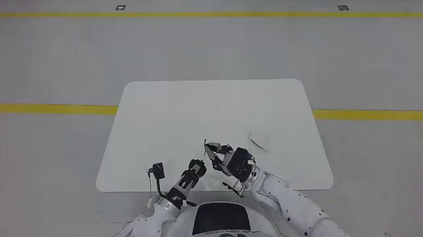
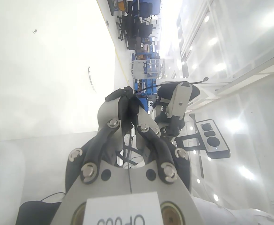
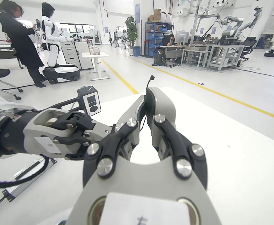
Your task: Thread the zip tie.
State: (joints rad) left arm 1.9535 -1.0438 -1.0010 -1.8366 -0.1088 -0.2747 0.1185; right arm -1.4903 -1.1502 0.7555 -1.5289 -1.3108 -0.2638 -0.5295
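Observation:
A thin black zip tie stands up out of my right gripper, which is shut on its strap just below the head. In the top view this right gripper hovers over the table's front middle, with the zip tie poking out of it. My left gripper sits close beside and slightly nearer the front edge; its black-taped fingers are pressed together. The zip tie's strap runs from those fingertips past the right gripper to the head.
A second zip tie lies curved on the white table just right of the grippers; the left wrist view shows this second zip tie too. The table's front edge is close under both wrists. Floor with yellow lines surrounds the table.

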